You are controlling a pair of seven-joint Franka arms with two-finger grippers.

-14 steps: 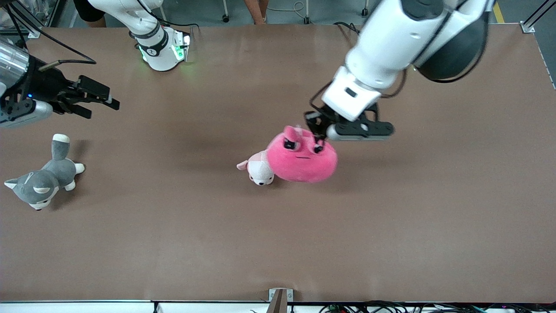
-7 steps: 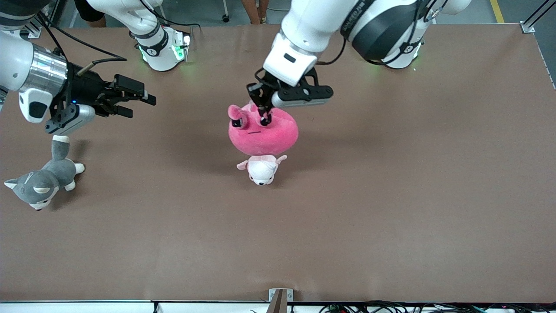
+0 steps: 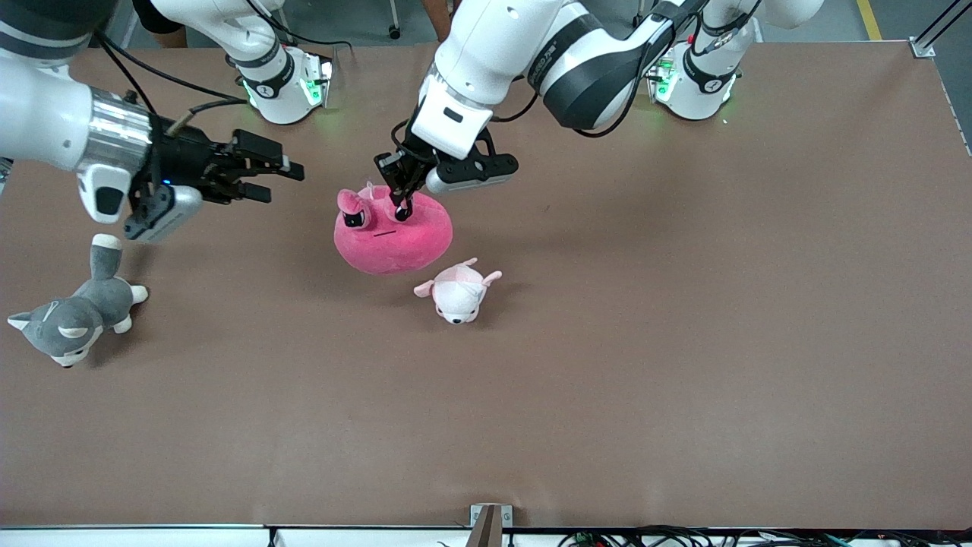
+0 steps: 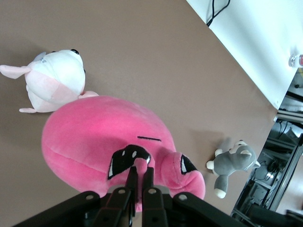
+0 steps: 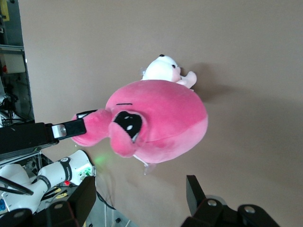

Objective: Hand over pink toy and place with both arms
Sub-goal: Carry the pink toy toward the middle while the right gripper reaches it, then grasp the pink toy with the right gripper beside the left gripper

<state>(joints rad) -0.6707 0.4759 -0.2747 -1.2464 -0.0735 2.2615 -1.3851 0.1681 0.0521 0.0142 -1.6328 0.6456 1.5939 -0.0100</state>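
The pink toy point(image 3: 391, 235) is a big round hot-pink plush with black angry eyes. It hangs in the air over the middle of the table. My left gripper point(image 3: 401, 207) is shut on a nub at its top; the left wrist view shows the fingers point(image 4: 134, 177) pinching the nub at one of the eyes of the toy point(image 4: 94, 137). My right gripper point(image 3: 285, 176) is open and empty, held in the air beside the toy toward the right arm's end. In the right wrist view the toy point(image 5: 161, 118) hangs ahead of the open fingers point(image 5: 194, 189).
A small pale pink-and-white plush point(image 3: 457, 291) lies on the table just nearer the front camera than the hanging toy. A grey-and-white husky plush point(image 3: 72, 315) lies at the right arm's end. The brown table point(image 3: 683, 342) spreads wide around them.
My left gripper has carried the pink toy toward the right arm's end, off the small pale plush. My right gripper has moved in toward the toy.
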